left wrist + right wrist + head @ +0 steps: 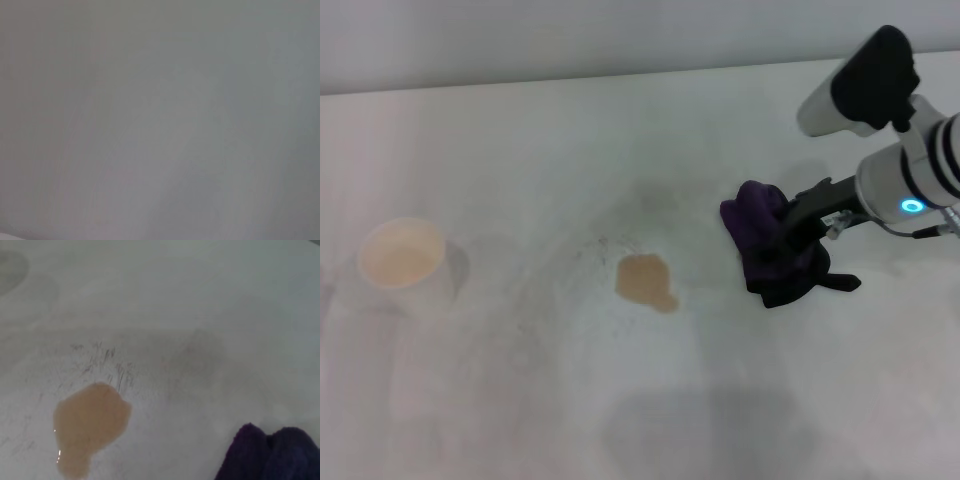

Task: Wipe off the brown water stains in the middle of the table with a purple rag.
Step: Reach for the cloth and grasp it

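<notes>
The right gripper [790, 232] reaches in from the robot's right side, low over the white bench [520, 400], and is closing on the purple rag [772, 250], which lies bunched around its black fingers with a small dark tail trailing on the surface toward the arm. The brown water stain [646, 281] sits near the middle of the bench, a tan puddle with a short lobe running toward the robot; the right wrist view shows it wet and untouched [90, 425], with the edge of the rag [272, 452] still apart from it. From the gripper the stain lies toward the robot's left and slightly nearer its body, so I judge the coming move to be a sideways sweep leftward with the rag pressed down. Faint grey scuff marks [600, 250] ring the puddle. A white paper cup [405, 262] stands well off at the left. The left arm is nowhere in sight, so the right arm is plainly the nearer one.
</notes>
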### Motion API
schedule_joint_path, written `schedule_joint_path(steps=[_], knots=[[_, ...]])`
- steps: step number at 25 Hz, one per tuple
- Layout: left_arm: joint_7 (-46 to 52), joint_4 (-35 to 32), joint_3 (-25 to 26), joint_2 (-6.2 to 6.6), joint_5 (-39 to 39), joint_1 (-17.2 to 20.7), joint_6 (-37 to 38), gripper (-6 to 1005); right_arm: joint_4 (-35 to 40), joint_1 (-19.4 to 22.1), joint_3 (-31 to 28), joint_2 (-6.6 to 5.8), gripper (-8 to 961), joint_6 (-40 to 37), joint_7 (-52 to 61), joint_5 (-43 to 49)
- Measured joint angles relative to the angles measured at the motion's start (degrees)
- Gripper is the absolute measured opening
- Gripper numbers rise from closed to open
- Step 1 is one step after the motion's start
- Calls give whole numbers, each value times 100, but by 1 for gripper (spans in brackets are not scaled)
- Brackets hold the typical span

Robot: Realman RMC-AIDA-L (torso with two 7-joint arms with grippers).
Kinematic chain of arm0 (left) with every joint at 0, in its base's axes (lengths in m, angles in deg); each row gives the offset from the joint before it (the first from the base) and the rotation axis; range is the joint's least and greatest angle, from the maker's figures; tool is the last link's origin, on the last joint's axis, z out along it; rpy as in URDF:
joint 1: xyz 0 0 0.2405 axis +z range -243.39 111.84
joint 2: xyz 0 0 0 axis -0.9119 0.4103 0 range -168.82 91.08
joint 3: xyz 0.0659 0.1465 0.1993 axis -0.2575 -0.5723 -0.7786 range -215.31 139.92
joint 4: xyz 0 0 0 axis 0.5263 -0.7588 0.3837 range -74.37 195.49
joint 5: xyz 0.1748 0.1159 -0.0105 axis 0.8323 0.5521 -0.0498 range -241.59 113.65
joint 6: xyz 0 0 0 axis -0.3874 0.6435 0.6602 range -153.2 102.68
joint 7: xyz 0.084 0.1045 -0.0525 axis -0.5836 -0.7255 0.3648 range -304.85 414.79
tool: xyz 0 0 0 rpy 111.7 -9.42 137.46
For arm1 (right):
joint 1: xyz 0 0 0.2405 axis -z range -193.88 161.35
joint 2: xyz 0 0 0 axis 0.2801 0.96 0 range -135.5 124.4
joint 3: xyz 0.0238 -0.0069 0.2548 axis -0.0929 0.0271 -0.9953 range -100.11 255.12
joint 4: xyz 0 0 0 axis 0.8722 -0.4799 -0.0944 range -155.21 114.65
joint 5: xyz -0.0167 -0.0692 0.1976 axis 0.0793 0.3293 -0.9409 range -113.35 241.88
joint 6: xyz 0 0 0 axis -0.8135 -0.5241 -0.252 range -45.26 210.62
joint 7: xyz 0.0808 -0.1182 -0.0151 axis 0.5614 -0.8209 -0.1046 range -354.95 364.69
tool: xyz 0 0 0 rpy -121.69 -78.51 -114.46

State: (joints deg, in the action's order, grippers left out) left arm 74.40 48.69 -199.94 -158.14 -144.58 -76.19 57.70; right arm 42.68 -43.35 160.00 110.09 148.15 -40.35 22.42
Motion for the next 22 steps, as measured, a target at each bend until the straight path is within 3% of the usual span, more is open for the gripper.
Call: schedule_joint_path(steps=[7,13,18,22], knots=[[0,8,0,0,-71,-10,19,890,-206,-133,-12,-11,664,-137,12,11],[0,17,0,9,-79,-26,23,890,-313,-149,-31,-24,450,-249,31,49],[0,19,0,9,-102,-51,23,890,-530,-247,-32,-30,205,-325,17,92],[0,19,0,9,-152,-64,23,890,-491,-273,-31,-34,159,-320,-3,155]])
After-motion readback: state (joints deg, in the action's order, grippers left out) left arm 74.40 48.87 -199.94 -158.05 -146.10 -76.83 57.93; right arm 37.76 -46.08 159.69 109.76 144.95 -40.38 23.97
